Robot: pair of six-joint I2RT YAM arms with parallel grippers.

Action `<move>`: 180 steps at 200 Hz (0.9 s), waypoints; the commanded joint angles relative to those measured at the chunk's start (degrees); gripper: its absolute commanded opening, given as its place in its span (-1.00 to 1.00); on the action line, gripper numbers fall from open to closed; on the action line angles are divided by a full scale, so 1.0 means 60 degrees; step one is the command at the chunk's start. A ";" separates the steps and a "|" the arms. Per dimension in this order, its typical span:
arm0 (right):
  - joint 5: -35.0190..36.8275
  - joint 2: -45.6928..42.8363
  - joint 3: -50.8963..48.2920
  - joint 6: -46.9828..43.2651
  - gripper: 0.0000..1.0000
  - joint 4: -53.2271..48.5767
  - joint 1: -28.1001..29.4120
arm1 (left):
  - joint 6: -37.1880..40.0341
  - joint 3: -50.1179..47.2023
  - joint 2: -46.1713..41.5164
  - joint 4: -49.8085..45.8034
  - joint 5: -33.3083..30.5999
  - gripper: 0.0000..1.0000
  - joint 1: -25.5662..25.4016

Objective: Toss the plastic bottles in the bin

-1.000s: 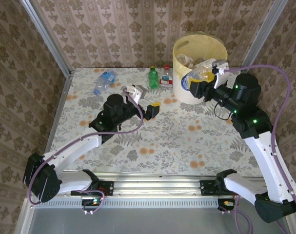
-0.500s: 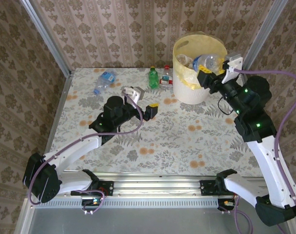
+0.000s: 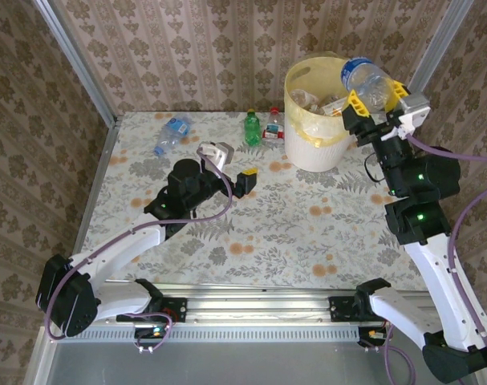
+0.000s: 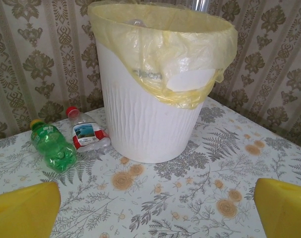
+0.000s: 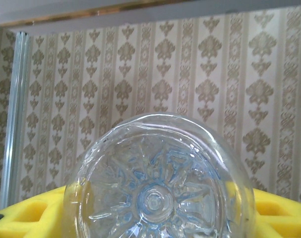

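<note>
On the far right of the floral table [image 3: 291, 233] we have the bin [image 3: 311, 156], white and yellow-lined, the biggest thing out there, and several bottles [image 3: 315, 100] are already lying inside it. Up beside its right rim we see the right gripper [image 3: 377, 92], raised high, yellow pads clamped on either side of a clear bottle [image 3: 363, 76]. That bottle sits well above the top of the bin, its moulded base turned straight at the wrist camera.

Over to the middle of the table: the left gripper [image 3: 246, 181] hangs low, jaws spread wide with nothing between them, pointing at the bin from a little way off.

Now the small stuff. Just left of the bin's foot we spot a green bottle [image 4: 53, 146] and a red-capped bottle [image 4: 88, 134], side by side on the table, the red-capped one nearer the bin. Well apart from them, near the far-left corner, a blue-labelled bottle [image 3: 171, 132] lies on its side.
</note>
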 commanded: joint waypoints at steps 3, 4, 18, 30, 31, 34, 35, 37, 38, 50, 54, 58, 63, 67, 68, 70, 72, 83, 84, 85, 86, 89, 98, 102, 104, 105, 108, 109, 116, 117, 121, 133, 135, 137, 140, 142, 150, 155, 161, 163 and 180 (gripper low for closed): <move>0.0419 -0.0232 -0.0173 -0.0468 -0.07 0.1598 0.0012 | -0.0177 -0.0114 -0.0081 0.0388 -0.0155 0.99 0.0040; 0.0417 -0.0226 -0.0177 -0.0471 -0.07 0.1603 0.0011 | -0.0177 -0.0117 -0.0088 0.0389 -0.0156 0.99 0.0039; 0.0385 -0.0228 -0.0141 -0.0525 -0.07 0.1652 0.0019 | -0.0177 -0.0116 -0.0092 0.0399 -0.0153 1.00 0.0039; 0.0392 -0.0210 -0.0108 -0.0533 -0.07 0.1702 0.0022 | -0.0177 -0.0141 -0.0096 0.0407 -0.0207 1.00 0.0053; 0.0396 -0.0208 -0.0108 -0.0526 -0.07 0.1706 0.0017 | -0.0177 -0.0146 -0.0096 0.0406 -0.0211 1.00 0.0053; 0.0410 -0.0212 -0.0095 -0.0533 -0.07 0.1710 0.0016 | -0.0174 -0.0159 -0.0096 0.0405 -0.0214 1.00 0.0063; 0.0412 -0.0209 -0.0094 -0.0533 -0.07 0.1711 0.0013 | -0.0176 -0.0155 -0.0096 0.0405 -0.0215 1.00 0.0058; 0.0414 -0.0207 -0.0090 -0.0533 -0.07 0.1722 0.0023 | -0.0177 -0.0155 -0.0096 0.0413 -0.0226 1.00 0.0062; 0.0421 -0.0206 -0.0092 -0.0526 -0.07 0.1724 0.0017 | -0.0177 -0.0167 -0.0096 0.0416 -0.0228 1.00 0.0058; 0.0418 -0.0150 -0.0064 -0.0519 -0.07 0.1739 0.0013 | -0.0190 -0.0200 -0.0096 0.0462 -0.0241 1.00 0.0053; 0.0416 -0.0150 -0.0051 -0.0526 -0.07 0.1730 0.0024 | -0.0208 -0.0195 -0.0087 0.0464 -0.0242 0.99 0.0053; 0.0393 -0.0139 -0.0031 -0.0522 -0.07 0.1726 0.0023 | -0.0207 -0.0213 -0.0095 0.0464 -0.0243 1.00 0.0053; 0.0385 -0.0131 -0.0033 -0.0519 -0.08 0.1711 0.0018 | -0.0207 -0.0211 -0.0107 0.0464 -0.0242 0.99 0.0054; 0.0385 -0.0108 -0.0022 -0.0501 -0.08 0.1714 0.0013 | -0.0207 -0.0220 -0.0108 0.0466 -0.0240 0.99 0.0053; 0.0385 -0.0113 -0.0021 -0.0495 -0.08 0.1713 0.0012 | -0.0207 -0.0229 -0.0109 0.0465 -0.0242 0.99 0.0053; 0.0385 -0.0106 -0.0020 -0.0491 -0.08 0.1711 0.0019 | -0.0207 -0.0236 -0.0110 0.0464 -0.0236 1.00 0.0053; 0.0385 -0.0104 -0.0020 -0.0483 -0.08 0.1711 0.0013 | -0.0199 -0.0234 -0.0110 0.0464 -0.0239 1.00 0.0053; 0.0387 -0.0076 -0.0006 -0.0457 -0.08 0.1711 0.0015 | -0.0207 -0.0250 -0.0139 0.0464 -0.0257 1.00 0.0072; 0.0386 -0.0075 -0.0006 -0.0459 -0.08 0.1703 0.0013 | -0.0207 -0.0251 -0.0139 0.0464 -0.0258 1.00 0.0070; 0.0385 -0.0060 -0.0006 -0.0460 -0.08 0.1700 0.0012 | -0.0207 -0.0252 -0.0139 0.0457 -0.0258 1.00 0.0069; 0.0385 -0.0060 -0.0005 -0.0460 -0.08 0.1698 0.0012 | -0.0199 -0.0260 -0.0139 0.0453 -0.0259 1.00 0.0069; 0.0385 -0.0056 -0.0005 -0.0460 -0.08 0.1696 0.0022 | -0.0195 -0.0259 -0.0152 0.0457 -0.0250 1.00 0.0079; 0.0379 -0.0032 0.0022 -0.0457 -0.08 0.1660 0.0011 | -0.0192 -0.0275 -0.0166 0.0437 -0.0260 1.00 0.0087; 0.0385 -0.0017 0.0024 -0.0464 -0.08 0.1645 0.0011 | -0.0192 -0.0280 -0.0167 0.0436 -0.0260 1.00 0.0094; 0.0378 -0.0005 0.0035 -0.0454 -0.08 0.1640 0.0015 | -0.0203 -0.0282 -0.0176 0.0438 -0.0259 1.00 0.0096; 0.0381 -0.0003 0.0044 -0.0457 -0.08 0.1639 0.0013 | -0.0197 -0.0275 -0.0180 0.0429 -0.0266 1.00 0.0097; 0.0384 0.0017 0.0045 -0.0451 -0.08 0.1627 0.0019 | -0.0200 -0.0285 -0.0183 0.0421 -0.0273 1.00 0.0097; 0.0385 0.0023 0.0049 -0.0448 -0.08 0.1617 0.0022 | -0.0196 -0.0284 -0.0183 0.0428 -0.0273 0.99 0.0105; 0.0397 0.0072 0.0074 -0.0448 -0.08 0.1582 0.0012 | -0.0186 -0.0293 -0.0198 0.0421 -0.0272 0.99 0.0121; 0.0398 0.0072 0.0078 -0.0454 -0.08 0.1566 0.0019 | -0.0196 -0.0295 -0.0198 0.0420 -0.0265 1.00 0.0117; 0.0398 0.0110 0.0101 -0.0464 -0.08 0.1503 0.0000 | -0.0194 -0.0298 -0.0198 0.0420 -0.0262 0.99 0.0116; 0.0440 0.0204 0.0179 -0.0438 -0.08 0.1325 0.0011 | -0.0203 -0.0297 -0.0208 0.0407 -0.0243 0.99 0.0127; 0.0454 0.0222 0.0184 -0.0425 -0.08 0.1307 0.0000 | -0.0206 -0.0297 -0.0204 0.0406 -0.0240 1.00 0.0134; 0.0457 0.0231 0.0196 -0.0426 -0.08 0.1291 -0.0003 | -0.0206 -0.0297 -0.0200 0.0405 -0.0240 0.99 0.0139; 0.0458 0.0261 0.0218 -0.0430 -0.08 0.1265 -0.0011 | -0.0207 -0.0321 -0.0191 0.0405 -0.0240 0.99 0.0143; 0.0465 0.0292 0.0226 -0.0423 -0.08 0.1240 -0.0009 | -0.0207 -0.0314 -0.0196 0.0405 -0.0236 0.99 0.0142; 0.0487 0.0405 0.0305 -0.0406 -0.08 0.1104 -0.0037 | -0.0210 -0.0304 -0.0185 0.0407 -0.0241 0.99 0.0155; 0.0495 0.0495 0.0387 -0.0377 -0.08 0.0952 -0.0069 | -0.0207 -0.0316 -0.0176 0.0405 -0.0231 0.99 0.0156; 0.0522 0.0637 0.0500 -0.0347 -0.08 0.0737 -0.0099 | -0.0207 -0.0302 -0.0168 0.0405 -0.0224 0.99 0.0178; 0.0540 0.0697 0.0575 -0.0333 -0.09 0.0636 -0.0115 | -0.0207 -0.0298 -0.0161 0.0405 -0.0228 0.99 0.0173; 0.0722 0.1342 0.1212 -0.0070 -0.06 -0.0354 -0.0286 | -0.0221 -0.0286 -0.0090 0.0396 -0.0244 0.99 0.0212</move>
